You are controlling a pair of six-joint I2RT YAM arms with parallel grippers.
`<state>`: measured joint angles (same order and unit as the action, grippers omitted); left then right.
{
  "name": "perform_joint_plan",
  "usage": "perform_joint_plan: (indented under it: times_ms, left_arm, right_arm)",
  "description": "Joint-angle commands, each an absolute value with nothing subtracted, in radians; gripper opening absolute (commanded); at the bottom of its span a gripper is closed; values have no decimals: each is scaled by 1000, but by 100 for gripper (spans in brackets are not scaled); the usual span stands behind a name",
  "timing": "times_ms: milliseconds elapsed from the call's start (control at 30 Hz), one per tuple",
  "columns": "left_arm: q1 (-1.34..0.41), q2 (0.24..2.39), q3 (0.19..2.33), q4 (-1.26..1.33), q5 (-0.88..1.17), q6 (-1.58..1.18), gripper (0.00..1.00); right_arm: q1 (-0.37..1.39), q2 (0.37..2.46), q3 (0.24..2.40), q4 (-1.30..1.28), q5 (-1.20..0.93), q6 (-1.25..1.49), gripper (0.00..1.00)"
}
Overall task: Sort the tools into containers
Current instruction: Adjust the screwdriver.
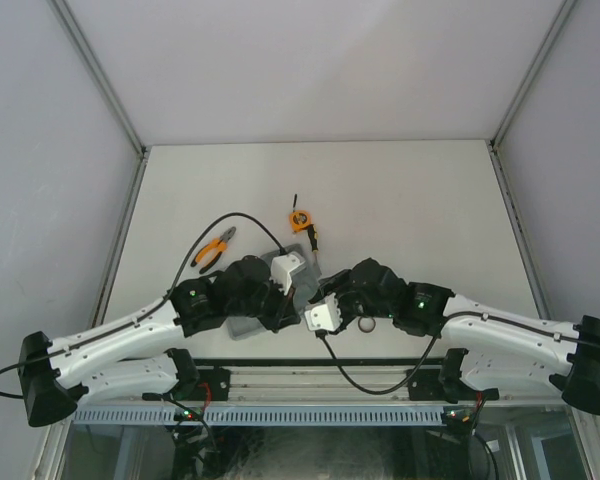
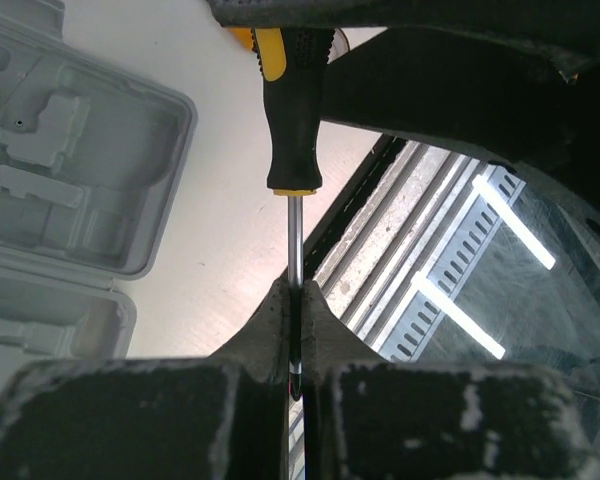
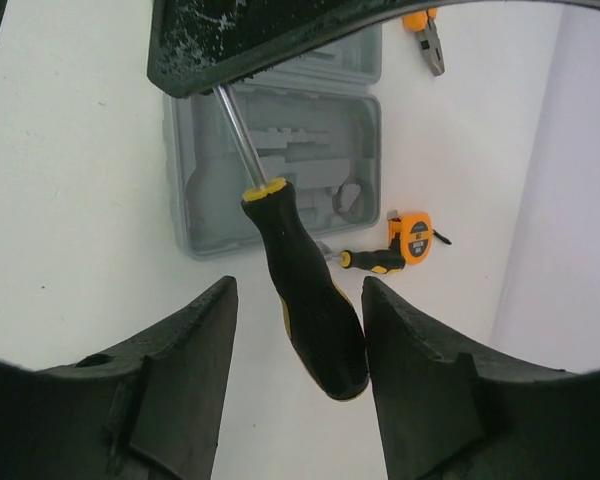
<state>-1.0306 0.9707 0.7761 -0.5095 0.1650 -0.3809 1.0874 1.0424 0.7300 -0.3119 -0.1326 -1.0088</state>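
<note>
White matte table (image 1: 400,200) | left gripper (image 2: 298,350) clamped on steel shaft of screwdriver (image 2: 295,110) | right gripper (image 3: 300,287) apart astride its black handle

Black-and-yellow screwdriver (image 3: 300,280); grey case (image 3: 205,190); orange tape measure (image 3: 415,238); orange-handled pliers (image 1: 212,251).

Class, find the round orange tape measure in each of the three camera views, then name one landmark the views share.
Top external: the tape measure lies mid-table, right of the pliers.
Left wrist: not in it.
Right wrist: right of centre, just off the case's right side.
Shared landmark: the open grey case, at the left edge in the left wrist view and largely covered from above.
</note>
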Motion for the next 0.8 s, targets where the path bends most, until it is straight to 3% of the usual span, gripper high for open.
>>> perform_joint_plan:
  times_ms: [0,267,400,633,767]
  left_arm:
    - [-1035,964,854,-497,194,-334,0]
    - [-1040,959,864,-514,202,-314,4]
    - [-1040,936,861,-514,200,-313,17]
    - [-1040,891,862,-508,162,-320,53]
    - [-1040,850,857,-491,111,-335,63]
  right_arm:
    - [1094,1055,774,-341,-108,-1018,50]
    - [1095,1062,775,-328,-71,-1011,18]
    - [1097,1056,775,-329,-73,-994,7]
    - [1100,1047,779,-351,-60,-966,3]
    - [1100,1040,778,-349,-63,-925,3]
